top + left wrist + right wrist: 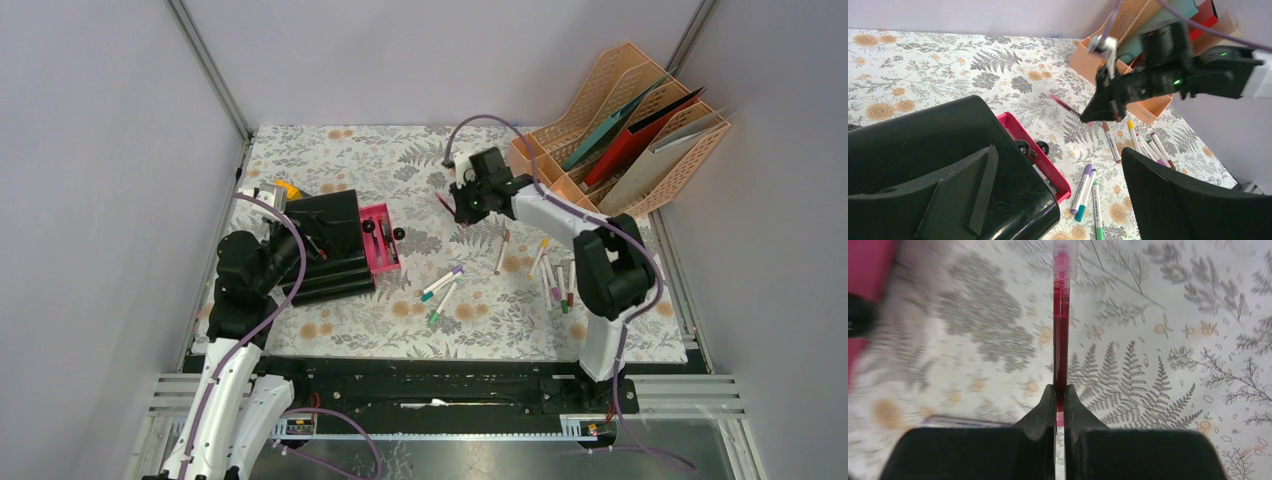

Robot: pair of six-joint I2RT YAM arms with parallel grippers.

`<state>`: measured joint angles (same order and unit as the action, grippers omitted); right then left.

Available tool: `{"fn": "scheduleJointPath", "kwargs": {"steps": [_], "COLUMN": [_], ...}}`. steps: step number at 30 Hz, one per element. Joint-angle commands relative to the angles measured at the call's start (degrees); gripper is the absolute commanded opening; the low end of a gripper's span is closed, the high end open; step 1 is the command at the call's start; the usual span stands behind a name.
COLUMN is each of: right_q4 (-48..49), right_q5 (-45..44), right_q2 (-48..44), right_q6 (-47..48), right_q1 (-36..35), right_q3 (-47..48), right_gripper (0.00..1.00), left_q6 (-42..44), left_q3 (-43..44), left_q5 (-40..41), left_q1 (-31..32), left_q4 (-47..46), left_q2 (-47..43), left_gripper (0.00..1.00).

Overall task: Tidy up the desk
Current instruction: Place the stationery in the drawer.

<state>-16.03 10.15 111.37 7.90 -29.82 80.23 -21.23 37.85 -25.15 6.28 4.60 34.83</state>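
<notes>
Since loose stationery covers much of the desk, the tidying is judged to be at an early stage.

Near zone. The desk fills the floor of the cell, just beyond the black rail that carries both arm bases. On its near half lie three markers in a loose fan at centre. Further right is a cluster of about five, close to the right arm's elbow. One more marker lies alone between the two groups. None is sorted.

Left side. The left pincer stands spread wide and holds nothing. It points across a pink tray, which holds a few small dark items; what they are cannot be told.

Mid zone. The right pincer is pressed together on the tail of a red pen. The right wrist view shows the pen running straight out from the tips over the patterned cloth. Whether its far end touches the cloth or is clear of it cannot be told.

Far zone. A peach file rack stands at the far right corner with folders upright in its slots. This part appears in order.

Assessment. One pen is in hand and roughly nine markers are left to collect. The likely destination is the tray, though that cannot be confirmed.
</notes>
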Motion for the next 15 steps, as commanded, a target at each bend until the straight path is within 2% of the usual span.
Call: {"fn": "scheduleJointPath", "kwargs": {"steps": [1,8,15], "right_q4": [3.24,12.07,19.01], "right_q5": [16.04,33.29,37.96], "right_q2": [-8.63,-8.81,-1.8], "right_q6": [-6.65,-23.56,-37.13], "right_q1": [1.06,0.44,-2.31], "right_q3": [-0.11,-1.54,2.26], "right_gripper": [0.0,0.0,0.0], "left_q6": [-0.21,-0.04,0.05], "left_q3": [0.08,0.08,-0.02], "left_q5": [-1.09,-0.43,0.27], "left_q1": [-0.31,-0.31,-0.39], "left_q4": [-2.94,-2.82,-2.51], "left_q2": [-0.96,-0.93,-0.5], "left_gripper": [0.99,0.99,0.99]}}
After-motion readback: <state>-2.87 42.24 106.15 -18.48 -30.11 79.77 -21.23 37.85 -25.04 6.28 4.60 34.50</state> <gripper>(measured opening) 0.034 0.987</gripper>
